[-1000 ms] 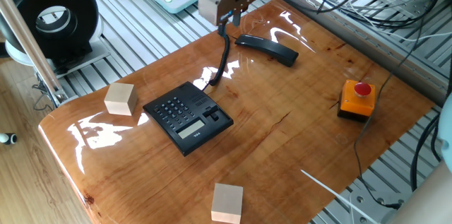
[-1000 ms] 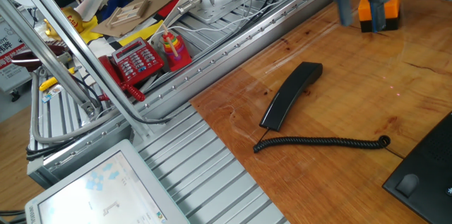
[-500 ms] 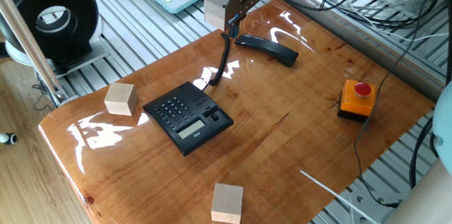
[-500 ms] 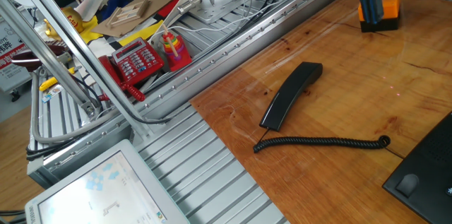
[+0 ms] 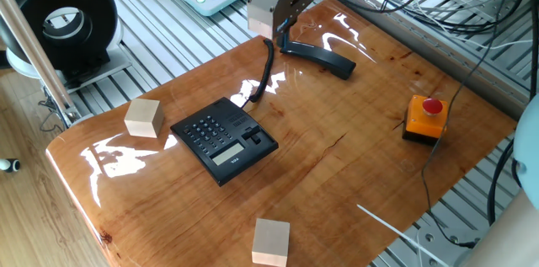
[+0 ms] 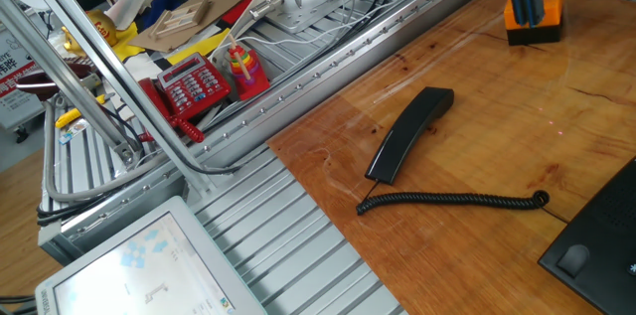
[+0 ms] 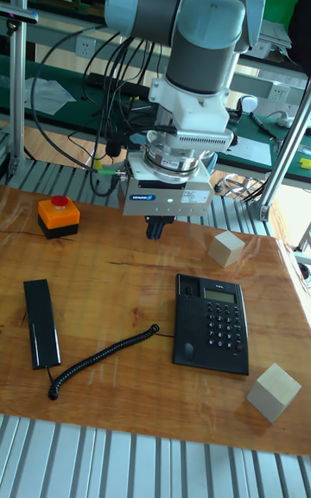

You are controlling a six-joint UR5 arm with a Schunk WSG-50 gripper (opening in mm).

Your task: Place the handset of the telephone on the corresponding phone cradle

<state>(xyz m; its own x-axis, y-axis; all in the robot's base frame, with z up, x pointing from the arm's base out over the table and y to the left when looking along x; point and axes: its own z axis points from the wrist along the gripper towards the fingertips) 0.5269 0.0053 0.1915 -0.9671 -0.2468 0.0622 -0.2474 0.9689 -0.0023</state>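
Handset first: the long black plastic telephone handset [image 5: 318, 58] lies flat on the glossy wooden table [image 5: 337, 183] near its far edge, by the aluminium rails, well apart from the flat black desk phone base [image 5: 224, 139] with its grey keypad at mid-table. Its black coiled cord [image 5: 266, 69] trails between the two. The recessed cradle strip [image 5: 253, 135] along the base's side is bare. Over the last second the grey two-finger gripper [image 5: 282, 26] has drifted sideways along that far edge, so that in one fixed view it now only seems to hang over the handset's cord end, being in truth well away from it, and in the other fixed view it has slid further across the orange box with the red button [image 6: 542, 12] at the picture's top. The handset has not shifted at all. The gripper carries nothing; whether its jaws stand spread or closed I cannot tell from these angles. This reads as the approach being lined up: descent and the grasp are yet to come, and the task proper is not begun.
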